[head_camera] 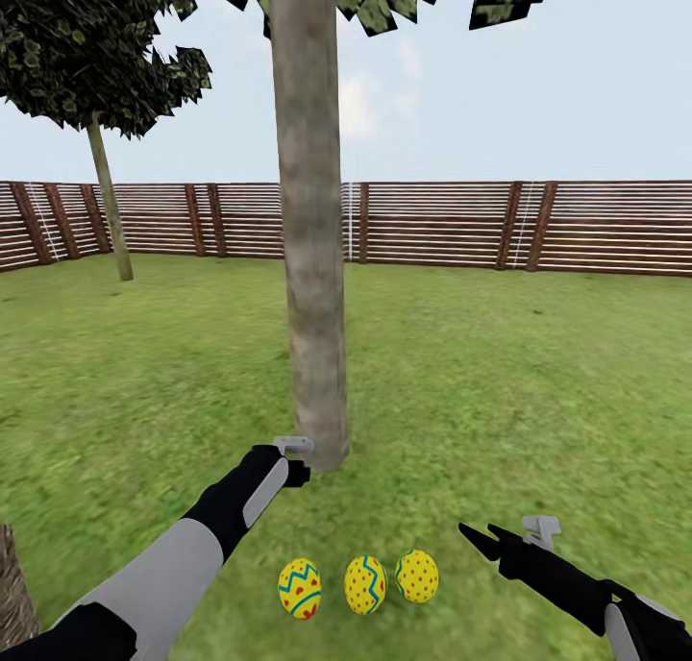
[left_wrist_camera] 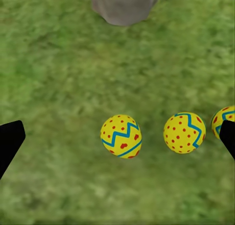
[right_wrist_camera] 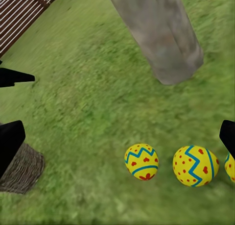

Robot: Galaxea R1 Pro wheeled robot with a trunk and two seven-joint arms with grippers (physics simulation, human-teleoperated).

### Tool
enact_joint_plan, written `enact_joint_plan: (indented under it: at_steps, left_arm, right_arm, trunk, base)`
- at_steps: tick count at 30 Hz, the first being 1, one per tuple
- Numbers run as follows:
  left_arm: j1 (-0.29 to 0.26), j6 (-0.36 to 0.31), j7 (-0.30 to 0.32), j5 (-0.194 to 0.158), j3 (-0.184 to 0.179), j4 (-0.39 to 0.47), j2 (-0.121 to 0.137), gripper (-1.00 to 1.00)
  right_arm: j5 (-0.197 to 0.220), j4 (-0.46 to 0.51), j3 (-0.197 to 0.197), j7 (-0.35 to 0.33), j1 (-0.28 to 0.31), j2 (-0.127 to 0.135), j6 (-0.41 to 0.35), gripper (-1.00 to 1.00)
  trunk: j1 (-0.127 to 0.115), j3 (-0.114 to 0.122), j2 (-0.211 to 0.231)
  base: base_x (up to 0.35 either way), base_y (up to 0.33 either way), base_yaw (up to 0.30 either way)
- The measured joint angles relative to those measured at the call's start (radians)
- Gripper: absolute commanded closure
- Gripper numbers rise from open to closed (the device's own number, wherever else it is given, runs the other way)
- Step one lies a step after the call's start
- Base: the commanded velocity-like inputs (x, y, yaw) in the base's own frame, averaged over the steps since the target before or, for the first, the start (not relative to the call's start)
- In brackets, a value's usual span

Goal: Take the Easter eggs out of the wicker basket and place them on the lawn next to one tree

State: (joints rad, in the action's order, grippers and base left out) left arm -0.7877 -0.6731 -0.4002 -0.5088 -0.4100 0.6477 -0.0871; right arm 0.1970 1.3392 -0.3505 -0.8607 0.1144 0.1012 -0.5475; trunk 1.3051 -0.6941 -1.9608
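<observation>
head view: three easter eggs (head_camera: pixel 358 584) lie in a row on the lawn (head_camera: pixel 500 373) just before the tree (head_camera: pixel 309 257). left gripper (head_camera: pixel 298 469), above them near the trunk, wide apart and empty. right gripper (head_camera: pixel 481 540) low at right, jaws spread, empty.

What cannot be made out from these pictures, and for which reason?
- Wicker basket: cut by the right wrist view's edge; its inside is hidden.
- Third Easter egg: cut by the left wrist view's edge and an end effector finger.
- Tree: canopy cut off by the head view's top edge.
</observation>
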Motion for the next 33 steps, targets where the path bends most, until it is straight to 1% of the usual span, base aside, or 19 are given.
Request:
enact_joint_plan:
  at_steps: [33]
  left_arm:
    - [0.0, 0.0, -0.002, 0.001, 0.0, 0.0, -0.001, -1.0]
  right_arm:
    - [0.0, -0.019, 0.0, 0.006, 0.002, 0.0, -0.001, -1.0]
  trunk:
    - [-0.127, 0.103, 0.231]
  base:
    - [0.0, 0.0, 0.0]
